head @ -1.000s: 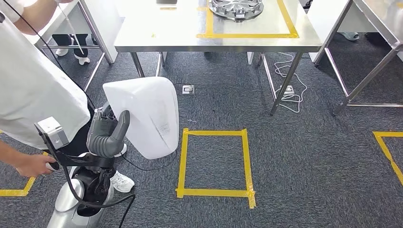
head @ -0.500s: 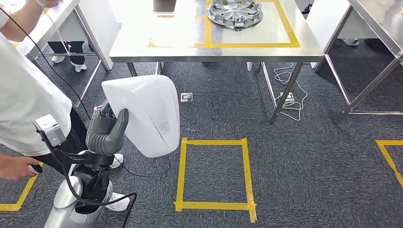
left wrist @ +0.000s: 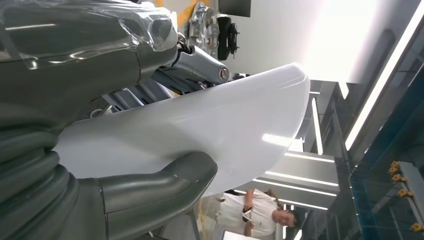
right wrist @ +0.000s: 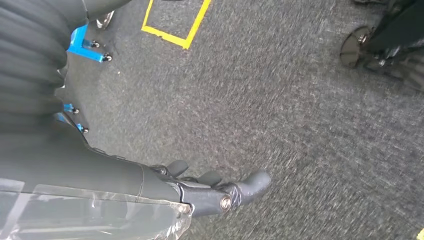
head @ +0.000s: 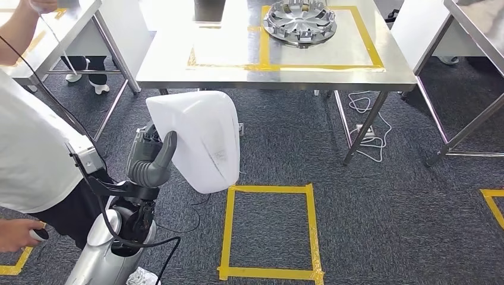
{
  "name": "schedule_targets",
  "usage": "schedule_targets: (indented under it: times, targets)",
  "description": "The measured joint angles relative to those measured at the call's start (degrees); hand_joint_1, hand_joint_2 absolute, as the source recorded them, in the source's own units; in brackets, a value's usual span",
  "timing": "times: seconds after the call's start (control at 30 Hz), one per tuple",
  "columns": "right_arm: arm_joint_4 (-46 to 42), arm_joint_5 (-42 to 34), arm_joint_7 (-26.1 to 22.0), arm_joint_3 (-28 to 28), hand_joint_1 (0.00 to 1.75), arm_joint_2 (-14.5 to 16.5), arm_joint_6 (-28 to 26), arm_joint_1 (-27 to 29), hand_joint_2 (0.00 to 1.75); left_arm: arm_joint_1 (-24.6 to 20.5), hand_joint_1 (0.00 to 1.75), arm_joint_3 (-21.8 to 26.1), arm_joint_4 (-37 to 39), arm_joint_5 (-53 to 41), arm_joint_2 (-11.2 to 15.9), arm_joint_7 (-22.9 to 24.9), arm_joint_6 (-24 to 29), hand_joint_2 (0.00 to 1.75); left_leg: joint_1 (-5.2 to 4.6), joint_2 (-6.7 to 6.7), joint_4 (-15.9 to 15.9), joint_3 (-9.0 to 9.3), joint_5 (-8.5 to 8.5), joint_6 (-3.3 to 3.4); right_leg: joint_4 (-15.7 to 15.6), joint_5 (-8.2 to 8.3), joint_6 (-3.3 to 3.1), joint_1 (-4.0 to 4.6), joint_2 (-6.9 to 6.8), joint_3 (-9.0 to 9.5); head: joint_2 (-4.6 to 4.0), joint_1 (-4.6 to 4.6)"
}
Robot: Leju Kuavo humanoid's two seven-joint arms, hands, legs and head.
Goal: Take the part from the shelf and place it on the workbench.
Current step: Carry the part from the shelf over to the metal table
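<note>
currently the left hand [head: 153, 161] grips the white part [head: 199, 139], thumb across its near face, carried over the carpet. since a second ago the steel workbench [head: 238, 44] ahead has drawn closer; placement remains. right hand [right wrist: 210, 192] hangs open, holding nothing.

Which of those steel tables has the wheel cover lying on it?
The middle table, straight ahead of the robot. The silver wheel cover lies inside its yellow tape outline. The tables at the left and right show no such part.
</note>
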Motion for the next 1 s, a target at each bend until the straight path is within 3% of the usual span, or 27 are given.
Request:
schedule_targets:
  times: [0.07, 0.1, 0.2, 0.27, 0.3, 0.33, 0.43, 0.47, 0.57, 0.63, 0.73, 0.8, 0.83, 0.87, 0.9, 0.93, 0.97, 1.0]
  targets:
    - [0.02, 0.60, -0.07, -0.07, 0.00, -0.38, -0.43, -0.07, 1.75, -0.35, 1.75, -0.03, 0.08, 0.19, -0.02, -0.25, 0.26, 1.75, 0.23, 0.32, 2.07, -0.63, -0.50, -0.61, -0.12, -0.34, -0.91, -0.28, 0.20, 0.90, 0.00, -0.06]
    - [0.02, 0.91, -0.01, -0.09, 0.00, -0.56, -0.58, -0.13, 1.75, -0.47, 1.75, -0.04, 0.11, 0.20, 0.02, -0.31, 0.38, 1.75, 0.51, 0.50, 4.54, -2.08, -1.14, -1.07, -0.14, -0.70, -1.14, -0.41, 0.25, 1.47, 0.00, -0.10]
    - [0.02, 1.44, 0.27, -0.10, 0.00, -1.03, -0.70, -0.24, 1.75, -0.52, 1.75, -0.08, 0.31, 0.12, 0.12, -0.36, 0.73, 1.75, 1.56, 0.98, 14.36, -9.30, -4.60, -2.41, -0.14, -2.21, -1.32, -0.36, 0.31, 2.95, 0.00, -0.16]
    - [0.02, 1.50, 0.47, -0.10, 0.00, -1.13, -0.69, -0.23, 1.75, -0.51, 1.75, -0.09, 0.39, 0.04, 0.18, -0.37, 0.84, 1.75, 1.88, 1.22, 16.41, -12.21, -5.86, -2.69, -0.14, -3.16, -1.20, -0.35, 0.36, 4.03, 0.00, -0.17]
    - [0.02, 1.51, 0.54, -0.10, 0.00, -1.14, -0.69, -0.24, 1.75, -0.52, 1.75, -0.09, 0.39, 0.02, 0.20, -0.38, 0.87, 1.75, 1.91, 1.27, 15.39, -12.55, -5.25, -2.63, -0.15, -3.65, -1.13, -0.35, 0.39, 4.68, 0.00, -0.17]
    - [0.02, 1.56, 0.58, -0.10, 0.00, -1.15, -0.68, -0.27, 1.75, -0.53, 1.75, -0.08, 0.39, 0.02, 0.22, -0.38, 0.88, 1.75, 1.88, 1.29, 13.01, -12.19, -3.57, -2.41, -0.18, -4.17, -1.05, -0.31, 0.41, 5.42, 0.00, -0.17]
    - [-0.01, 1.67, 0.65, -0.10, 0.00, -0.88, -0.65, -0.53, 1.75, -0.54, 1.75, 0.01, 0.38, 0.02, 0.36, -0.39, 0.95, 1.75, 1.11, 1.06, 3.05, -10.06, 5.58, -0.60, -0.48, -5.98, -0.56, -0.14, 0.52, 7.71, 0.00, -0.13]
    - [-0.04, 1.68, 0.67, -0.10, 0.00, -0.77, -0.63, -0.63, 1.75, -0.57, 1.75, 0.05, 0.35, -0.01, 0.43, -0.40, 1.00, 1.75, 0.78, 0.98, 1.28, -9.52, 7.41, -0.02, -0.83, -6.39, -0.26, -0.12, 0.59, 8.19, 0.00, -0.17]
    - [-0.11, 1.89, 0.74, -0.09, 0.00, -0.75, -0.54, -0.82, 1.75, -0.93, 1.75, 0.11, 0.09, -0.66, 0.55, -0.59, 1.11, 1.75, 0.45, 0.87, -0.61, -7.57, 7.48, 1.15, -0.71, -6.16, 0.90, -0.07, 0.57, 9.23, 0.00, -0.29]
    - [-0.17, 2.11, 0.77, -0.08, 0.00, -0.79, -0.39, -1.08, 1.75, -1.43, 1.75, 0.11, -0.23, -1.28, 0.56, -0.78, 1.10, 1.75, 0.62, 0.74, -1.60, -6.03, 7.19, 1.79, 3.21, -6.17, 1.02, -0.05, 0.43, 7.19, 0.00, -0.13]
    - [-0.22, 2.30, 0.83, -0.08, 0.00, -0.87, -0.03, -1.42, 1.75, -2.18, 1.75, 0.14, -0.67, -2.26, 0.62, -0.86, 0.91, 1.75, 0.52, 0.44, -1.91, -4.76, 6.05, 2.05, 13.19, -9.07, 0.18, 0.11, 0.40, -0.50, 0.00, 0.01]
    - [-0.22, 2.40, 0.90, -0.08, 0.00, -0.97, 0.17, -1.43, 1.75, -2.49, 1.75, 0.26, -1.02, -2.77, 0.72, -0.85, 0.76, 1.75, 0.38, 0.09, -1.90, -3.56, 4.89, 1.98, 14.59, -10.78, 0.12, 0.20, 0.40, -3.76, 0.00, -0.01]
    - [-0.22, 2.46, 0.94, -0.08, 0.00, -1.01, 0.26, -1.50, 1.75, -2.74, 1.75, 0.38, -1.22, -2.98, 0.79, -0.85, 0.72, 1.75, 0.34, -0.05, -1.87, -2.78, 4.24, 1.86, 12.59, -10.01, 0.54, 0.19, 0.40, -4.07, 0.00, -0.01]
    - [-0.22, 2.56, 0.97, -0.08, 0.00, -1.06, 0.33, -1.60, 1.75, -3.03, 1.75, 0.51, -1.43, -3.17, 0.88, -0.85, 0.68, 1.75, 0.34, -0.13, -1.82, -2.01, 3.55, 1.70, 9.14, -7.80, 1.20, 0.19, 0.39, -3.68, 0.00, 0.00]
    - [-0.22, 2.65, 1.01, -0.08, 0.00, -1.10, 0.42, -1.68, 1.75, -3.36, 1.75, 0.64, -1.60, -3.32, 0.98, -0.85, 0.64, 1.75, 0.27, -0.19, -1.66, -1.43, 2.80, 1.47, 5.23, -4.50, 1.94, 0.19, 0.36, -3.13, 0.00, 0.05]
    - [-0.22, 2.73, 1.05, -0.08, 0.00, -1.14, 0.50, -1.81, 1.75, -3.65, 1.75, 0.73, -1.74, -3.43, 1.09, -0.84, 0.61, 1.75, 0.17, -0.28, -1.44, -1.01, 2.05, 1.22, 2.07, -1.61, 2.09, 0.24, 0.29, -2.55, 0.00, 0.03]
    - [-0.24, 2.81, 1.11, -0.08, 0.00, -1.16, 0.56, -1.90, 1.75, -3.89, 1.75, 0.79, -1.87, -3.48, 1.19, -0.81, 0.58, 1.75, 0.08, -0.35, -1.22, -0.79, 1.36, 0.92, 0.06, 0.65, 1.81, 0.34, 0.27, -2.08, 0.00, 0.02]
    - [-0.27, 2.85, 1.16, -0.07, 0.00, -1.19, 0.62, -2.00, 1.75, -4.10, 1.75, 0.85, -2.02, -3.51, 1.27, -0.80, 0.55, 1.75, -0.01, -0.41, -0.93, -0.64, 0.86, 0.64, -0.78, 1.74, 1.15, 0.46, 0.24, -1.86, 0.00, 0.00]
